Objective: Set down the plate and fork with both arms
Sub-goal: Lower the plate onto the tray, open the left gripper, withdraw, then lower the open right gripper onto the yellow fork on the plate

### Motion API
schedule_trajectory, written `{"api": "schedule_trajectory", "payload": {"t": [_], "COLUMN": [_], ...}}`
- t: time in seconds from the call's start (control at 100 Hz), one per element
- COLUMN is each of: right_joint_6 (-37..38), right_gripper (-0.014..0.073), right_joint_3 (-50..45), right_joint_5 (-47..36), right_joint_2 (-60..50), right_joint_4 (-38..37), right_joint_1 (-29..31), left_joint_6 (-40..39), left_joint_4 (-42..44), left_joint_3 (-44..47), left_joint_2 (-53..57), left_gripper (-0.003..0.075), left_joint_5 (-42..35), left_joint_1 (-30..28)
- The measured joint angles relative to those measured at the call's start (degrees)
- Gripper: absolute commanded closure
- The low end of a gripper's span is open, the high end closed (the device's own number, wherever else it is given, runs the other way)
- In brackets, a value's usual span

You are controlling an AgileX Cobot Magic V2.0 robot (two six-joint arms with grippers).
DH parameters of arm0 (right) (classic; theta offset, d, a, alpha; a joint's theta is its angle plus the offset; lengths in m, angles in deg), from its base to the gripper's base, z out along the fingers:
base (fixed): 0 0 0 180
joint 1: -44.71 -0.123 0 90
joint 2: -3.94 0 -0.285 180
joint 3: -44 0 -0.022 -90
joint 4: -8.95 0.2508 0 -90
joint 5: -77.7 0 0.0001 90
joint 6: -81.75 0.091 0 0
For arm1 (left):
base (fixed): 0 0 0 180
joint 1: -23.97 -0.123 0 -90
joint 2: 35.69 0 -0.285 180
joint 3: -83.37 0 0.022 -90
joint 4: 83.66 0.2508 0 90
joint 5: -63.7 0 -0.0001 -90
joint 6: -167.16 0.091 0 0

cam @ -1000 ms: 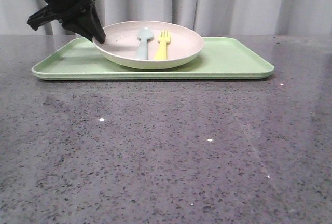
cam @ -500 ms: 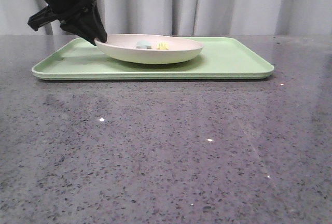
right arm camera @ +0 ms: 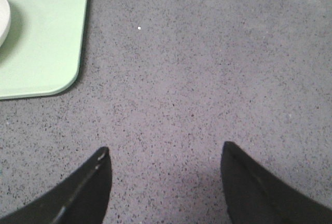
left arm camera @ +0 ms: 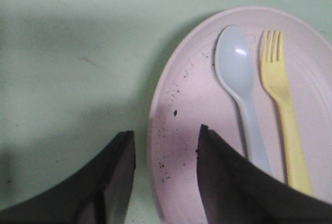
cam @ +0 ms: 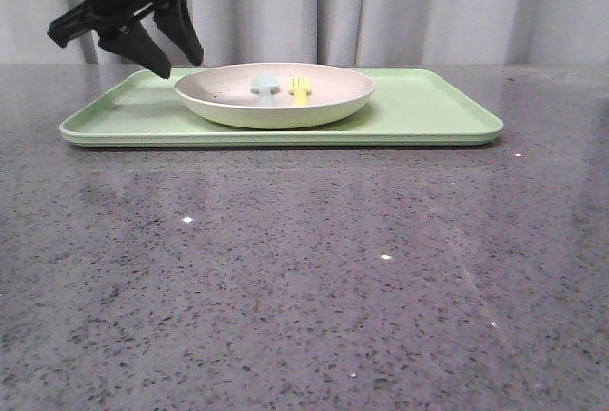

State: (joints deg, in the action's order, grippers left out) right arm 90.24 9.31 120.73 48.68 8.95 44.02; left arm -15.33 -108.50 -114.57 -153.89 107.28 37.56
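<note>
The pale cream-pink plate (cam: 276, 95) lies flat on the light-green tray (cam: 419, 111). The yellow fork (cam: 301, 91) lies in the plate beside a pale blue spoon (cam: 264, 89); both also show in the left wrist view, fork (left arm camera: 282, 99) and spoon (left arm camera: 241, 84) on the plate (left arm camera: 192, 110). My left gripper (cam: 176, 57) is open and empty, hovering just above the plate's left rim; in its wrist view (left arm camera: 166, 143) the fingers straddle the rim without touching. My right gripper (right arm camera: 165, 154) is open and empty over bare table, out of the front view.
The grey speckled table (cam: 304, 268) stretches in front of the tray. In the right wrist view a corner of the tray (right arm camera: 44, 42) lies off to one side. Grey curtains (cam: 428, 7) hang behind the table.
The plate, held tilted up by its left rim, has dropped flat onto the tray. My left gripper has opened, let go of the rim and risen a little.
</note>
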Motion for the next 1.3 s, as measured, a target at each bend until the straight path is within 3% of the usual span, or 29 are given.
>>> {"api": "schedule_trajectory", "payload": {"t": [0.32, 0.64, 1.03, 1.3], "right_joint_6": [0.0, 0.0, 0.0, 0.0], "right_gripper": [0.0125, 0.0125, 0.0125, 0.0125], "right_joint_3": [5.8, 18.2, 36.5, 53.2], "right_joint_5": [1.5, 4.9, 11.0, 17.3], "right_joint_2": [5.4, 18.9, 37.6, 52.0], "right_joint_4": [0.0, 0.0, 0.0, 0.3], "right_joint_1": [-1.9, -10.3, -19.6, -22.7], "left_joint_6": [0.0, 0.0, 0.0, 0.0], "left_joint_4": [6.8, 10.6, 13.0, 14.0], "left_joint_3": [4.5, 20.7, 38.5, 46.6], "left_joint_2": [9.7, 24.4, 41.6, 51.9], "left_gripper": [0.0447, 0.0447, 0.0447, 0.0447], "left_joint_5": [0.3, -4.2, -7.7, -8.8], "left_joint_1": [-0.6, -0.6, -0.6, -0.6]}}
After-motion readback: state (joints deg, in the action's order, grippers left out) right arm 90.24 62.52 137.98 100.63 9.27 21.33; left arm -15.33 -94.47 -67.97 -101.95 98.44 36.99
